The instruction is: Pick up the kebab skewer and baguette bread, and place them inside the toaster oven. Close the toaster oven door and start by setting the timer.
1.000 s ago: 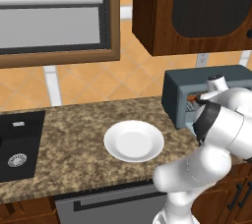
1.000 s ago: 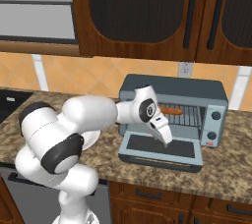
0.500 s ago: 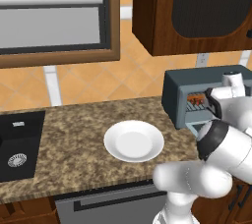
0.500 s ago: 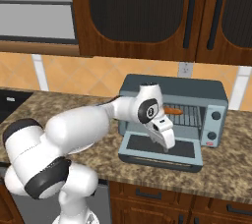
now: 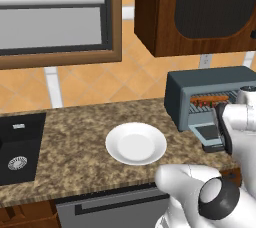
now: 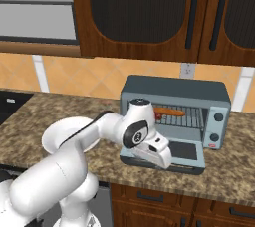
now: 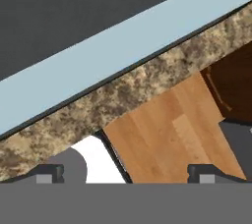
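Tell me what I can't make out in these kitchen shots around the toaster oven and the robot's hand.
- Kebab skewer: only small dark-red bits beside the baguette bread on the rack, too small to confirm.
- Toaster oven door: its left part is hidden by the arm in the right base view.
- Gripper: open, only fingertips show in the hand view.
- Toaster oven: right end cut by the left base view's edge.

body: my glossy white rounded arm (image 6: 74, 146) of bulbous shells | joints: dark grey round caps, one with a pale grey centre disc | wrist: black ring with small white mark | fingertips (image 7: 48, 173): small, dark, pale grey pads
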